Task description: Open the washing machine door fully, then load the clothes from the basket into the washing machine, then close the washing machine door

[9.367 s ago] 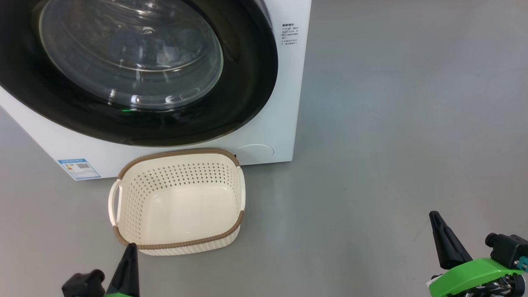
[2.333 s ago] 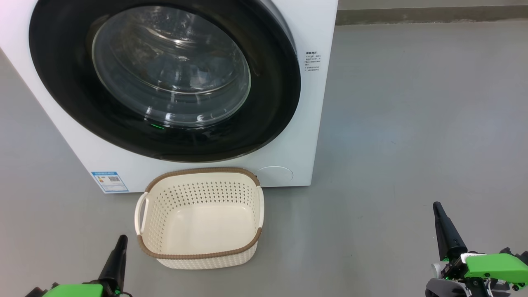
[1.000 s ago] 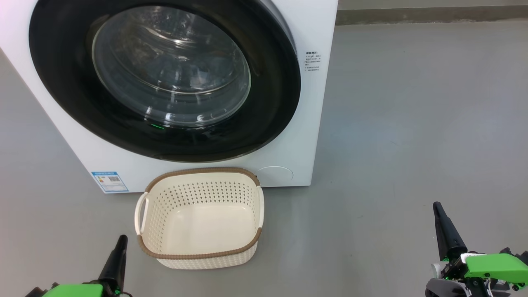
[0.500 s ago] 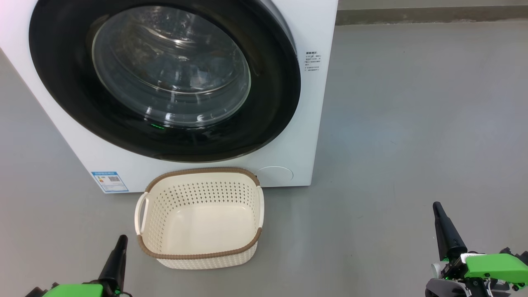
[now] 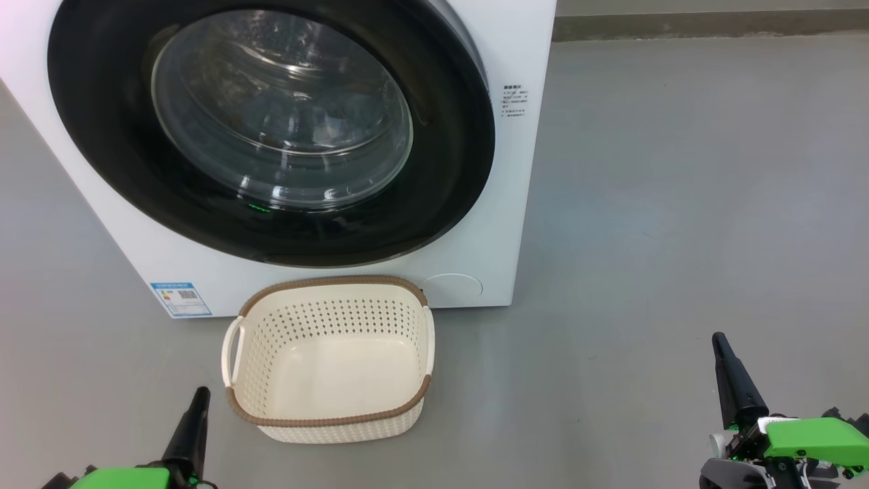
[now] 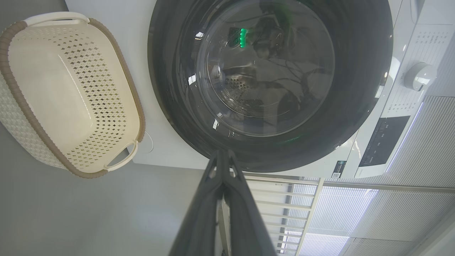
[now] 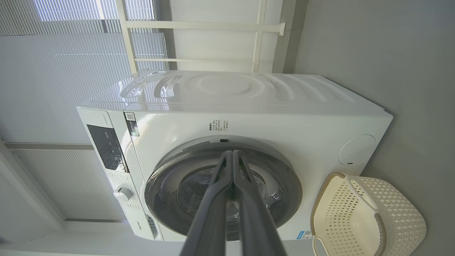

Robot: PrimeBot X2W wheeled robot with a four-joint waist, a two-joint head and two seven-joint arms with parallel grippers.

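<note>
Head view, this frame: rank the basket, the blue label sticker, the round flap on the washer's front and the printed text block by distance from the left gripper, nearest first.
1. Basket, just right of the left gripper.
2. Blue label sticker, low left on the washer.
3. Round flap, low right on it.
4. Printed text block, upper right.

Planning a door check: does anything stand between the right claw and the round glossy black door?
Nothing visible: bare grey floor separates right claw from door; the cream perforated basket sits left of that path.
</note>
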